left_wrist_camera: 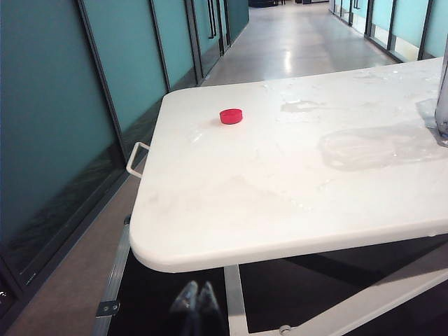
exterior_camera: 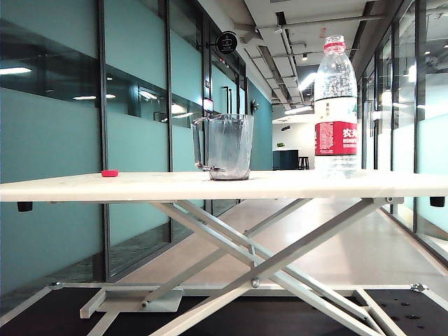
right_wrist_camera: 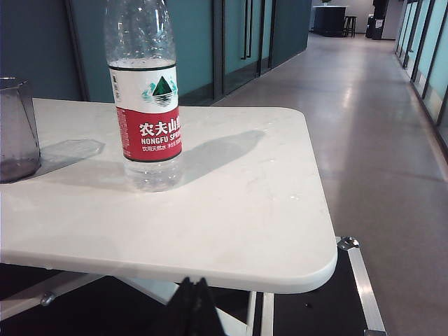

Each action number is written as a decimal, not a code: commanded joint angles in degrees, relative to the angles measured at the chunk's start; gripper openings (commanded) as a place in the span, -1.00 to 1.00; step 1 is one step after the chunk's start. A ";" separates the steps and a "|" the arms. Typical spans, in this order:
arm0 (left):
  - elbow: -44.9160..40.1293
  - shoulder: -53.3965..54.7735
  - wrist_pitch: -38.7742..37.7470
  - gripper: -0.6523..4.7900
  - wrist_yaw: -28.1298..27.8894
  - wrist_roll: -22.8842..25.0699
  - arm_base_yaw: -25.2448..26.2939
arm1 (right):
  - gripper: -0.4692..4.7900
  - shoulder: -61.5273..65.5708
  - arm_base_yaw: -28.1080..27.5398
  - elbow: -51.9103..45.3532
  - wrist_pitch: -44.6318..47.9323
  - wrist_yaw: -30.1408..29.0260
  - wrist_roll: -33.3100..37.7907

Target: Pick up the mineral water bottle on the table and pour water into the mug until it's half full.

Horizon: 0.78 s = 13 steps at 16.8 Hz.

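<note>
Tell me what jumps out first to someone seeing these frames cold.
The tall mineral water bottle with its red label stands uncapped on the right of the white table, with the clear mug near the middle, apart from it. A small red cap lies alone towards the left end. Both grippers sit low, short of the table's near edge, touching nothing: left gripper and right gripper, fingers together.

Bottle (right_wrist_camera: 143, 98) top cropped (right wrist view).
</note>
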 commanded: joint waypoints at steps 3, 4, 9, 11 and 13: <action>0.11 0.02 0.37 -0.78 0.00 0.00 0.04 | -0.84 -0.11 -0.09 -0.11 0.96 -0.02 -0.09; 0.11 0.02 0.37 -0.78 0.00 0.00 0.04 | -0.84 -0.11 -0.09 -0.11 0.96 -0.02 -0.09; 0.11 0.02 0.39 -0.78 10.01 -2.32 0.02 | -0.84 -0.11 -0.02 -0.11 0.96 -2.19 0.00; 0.11 0.02 0.39 -0.78 25.68 -2.58 0.02 | -0.84 -0.11 -0.02 -0.11 0.98 -11.28 0.00; 0.11 0.02 0.33 -0.78 30.12 -2.62 0.02 | -0.84 -0.11 0.00 -0.11 1.01 -17.27 0.00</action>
